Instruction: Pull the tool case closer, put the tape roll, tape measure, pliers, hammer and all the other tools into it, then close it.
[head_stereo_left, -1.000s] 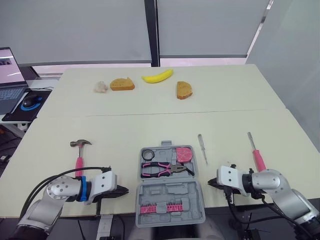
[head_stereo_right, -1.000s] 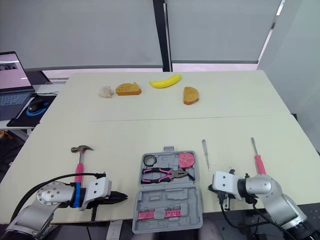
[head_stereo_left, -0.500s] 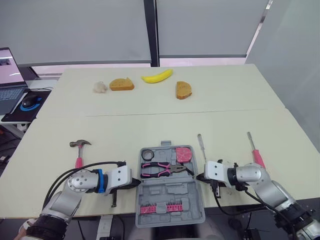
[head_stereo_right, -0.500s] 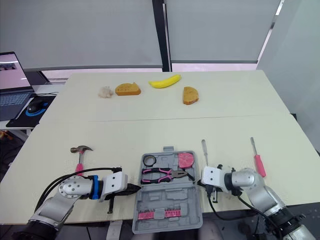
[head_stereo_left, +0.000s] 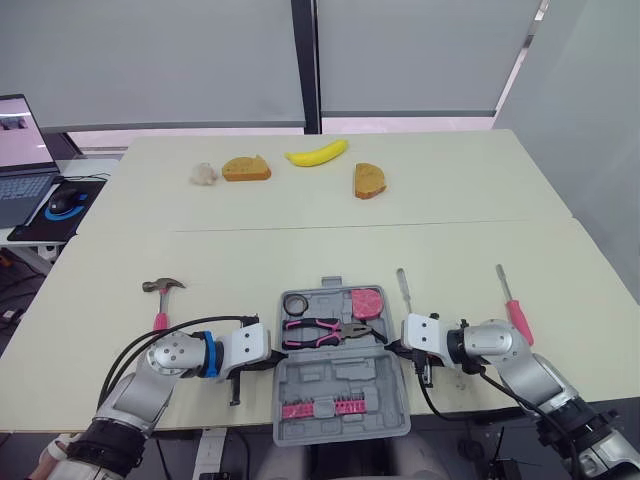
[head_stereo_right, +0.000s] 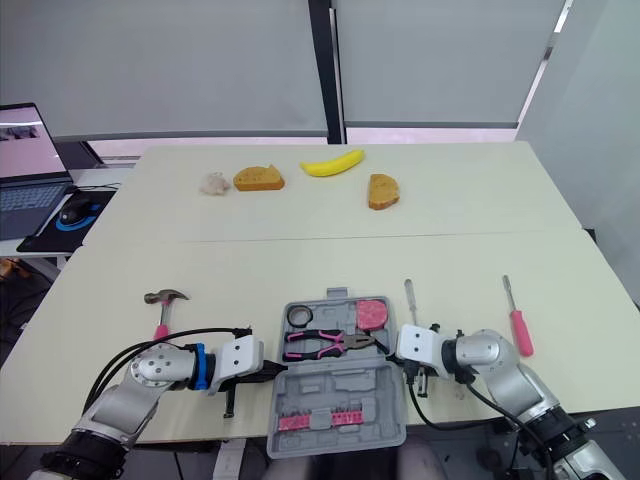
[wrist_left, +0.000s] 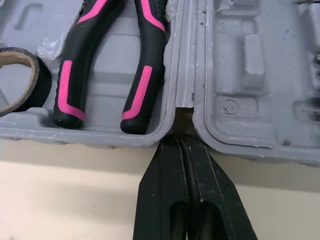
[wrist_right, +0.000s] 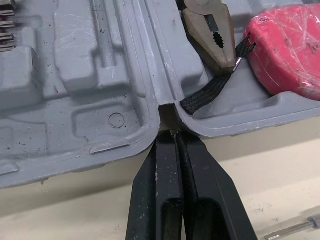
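Hooking left gripper and right gripper, jaws pressed together, in the tool case hinge notches, we should push both forward evenly

Bright, even light throughout (shadows soft and faint).

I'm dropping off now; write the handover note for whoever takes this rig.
Left pincer: shut, tips at the tool case's left hinge notch.
Right pincer: shut, tips at the right hinge notch.
Done: case open at the near table edge, holding the tape roll, pliers and tape measure.
Left to do: hammer lies left of the case, slim grey screwdriver and pink-handled screwdriver to its right; load them, then close.
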